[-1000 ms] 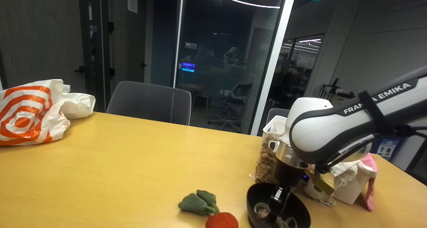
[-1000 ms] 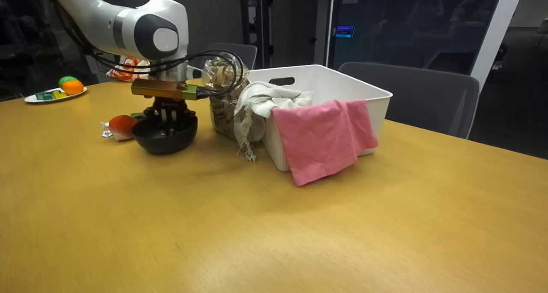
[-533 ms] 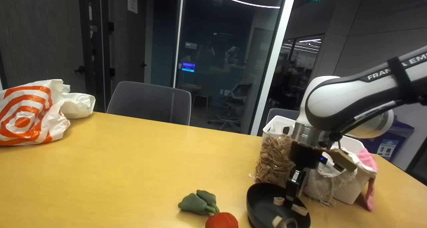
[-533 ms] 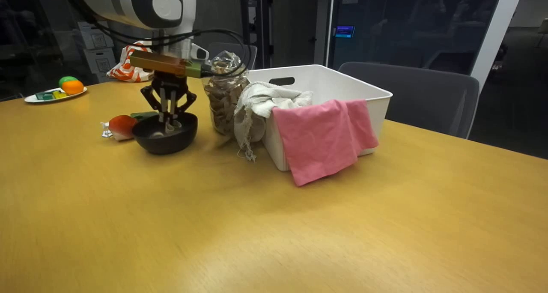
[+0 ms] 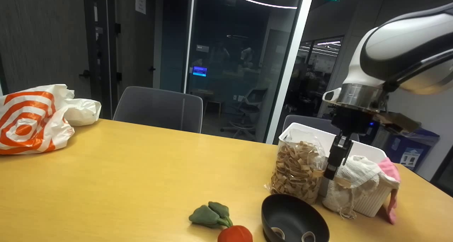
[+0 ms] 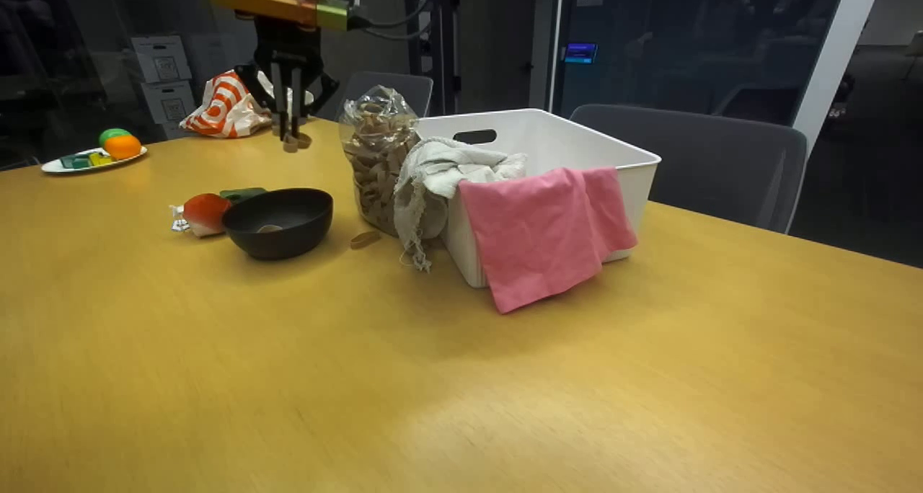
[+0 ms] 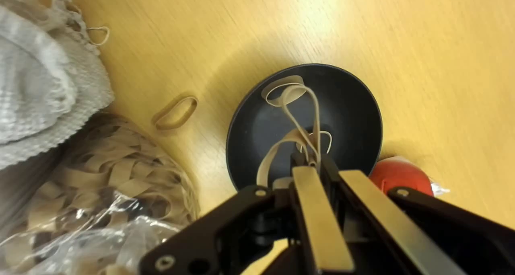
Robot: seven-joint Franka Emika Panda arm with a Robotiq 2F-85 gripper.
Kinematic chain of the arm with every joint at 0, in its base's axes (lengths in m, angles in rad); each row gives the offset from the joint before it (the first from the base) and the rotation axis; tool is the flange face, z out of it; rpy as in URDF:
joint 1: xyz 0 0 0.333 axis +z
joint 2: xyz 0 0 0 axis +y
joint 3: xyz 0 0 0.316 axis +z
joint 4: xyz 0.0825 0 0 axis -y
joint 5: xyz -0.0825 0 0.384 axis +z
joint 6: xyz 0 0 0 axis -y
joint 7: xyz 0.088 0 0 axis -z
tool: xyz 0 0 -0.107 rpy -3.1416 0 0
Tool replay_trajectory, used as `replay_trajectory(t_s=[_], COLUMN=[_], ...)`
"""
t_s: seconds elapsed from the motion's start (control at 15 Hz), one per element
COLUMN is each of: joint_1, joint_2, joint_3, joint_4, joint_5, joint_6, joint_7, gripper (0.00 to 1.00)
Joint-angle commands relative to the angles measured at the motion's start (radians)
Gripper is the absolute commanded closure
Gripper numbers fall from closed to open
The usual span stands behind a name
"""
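Pinched between the fingertips of my gripper (image 7: 312, 162) are thin tan rubber bands (image 7: 316, 110), looping outward from the tips. An exterior view has the gripper (image 6: 287, 129) high over the table, a band (image 6: 296, 143) dangling under it. From another angle the gripper (image 5: 330, 173) appears in front of the white towel, bands (image 5: 342, 182) sticking out on both sides. Below is a black bowl (image 7: 350, 106) with a few bands (image 7: 277, 88) inside; the gripper hides part of it. A loose band (image 7: 175, 113) lies on the table between the bowl and a clear bag of bands (image 7: 120, 174).
Beside the bowl (image 5: 290, 213) sit a red vegetable (image 5: 235, 234) and green peppers (image 5: 205, 215). The bag (image 6: 378, 169) stands against a white bin (image 6: 591, 140) draped with a whitish towel (image 6: 461, 165) and pink cloth (image 6: 548, 233). A plate (image 6: 54, 166) of toy food stands farther off.
My gripper has risen out of the bowl, lifting bands with it. Fewer bands show in the bowl. One band now lies on the table beside it, where none lay a second ago.
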Motion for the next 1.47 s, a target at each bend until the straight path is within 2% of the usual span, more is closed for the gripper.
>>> replay_trajectory(t_s=[0.0,0.4,0.6,0.8,1.07,1.13,1.2,1.27,1.4], joint_1=[0.016,0.038,0.046,0.048,0.050,0.052,0.052,0.051,0.048], joint_2=[-0.054,0.017,0.091,0.164,0.234,0.243,0.248,0.250,0.238], joint_3=[-0.015,0.011,0.022,0.017,0.005,0.004,0.003,0.002,0.003], joint_4=[0.068,0.177,0.229,0.282,0.328,0.338,0.345,0.348,0.351], joint_5=[-0.076,-0.263,-0.390,-0.496,-0.560,-0.563,-0.561,-0.559,-0.534], joint_6=[-0.033,0.084,0.149,0.172,0.174,0.170,0.164,0.165,0.149], joint_7=[0.024,0.101,0.155,0.202,0.233,0.242,0.240,0.239,0.222], gripper=[0.88,0.89,0.88,0.88,0.87,0.62,0.62,0.57,0.42])
